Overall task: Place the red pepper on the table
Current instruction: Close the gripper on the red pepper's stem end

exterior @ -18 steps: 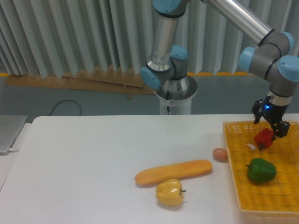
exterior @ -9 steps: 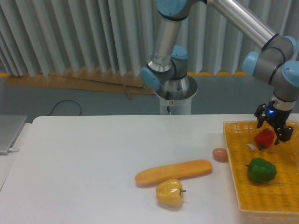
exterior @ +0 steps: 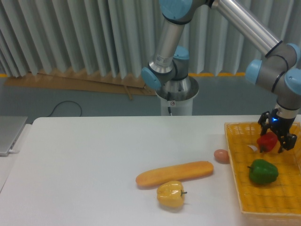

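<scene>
- Yellow pepper (exterior: 170, 194) nearest, on the white counter (exterior: 94, 160).
- Long orange squash (exterior: 174, 173) just behind it; a small pinkish egg (exterior: 221, 156) near its right end.
- Green pepper (exterior: 263, 171) in the yellow basket (exterior: 240, 188).
- Red pepper (exterior: 267, 142) inside the basket, behind the green one, unclear whether grasped by the claw (exterior: 277, 140).

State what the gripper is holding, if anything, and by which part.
The gripper straddles the red pepper in the yellow basket, fingers at its upper right side. Whether it is actually gripped cannot be told.
</scene>
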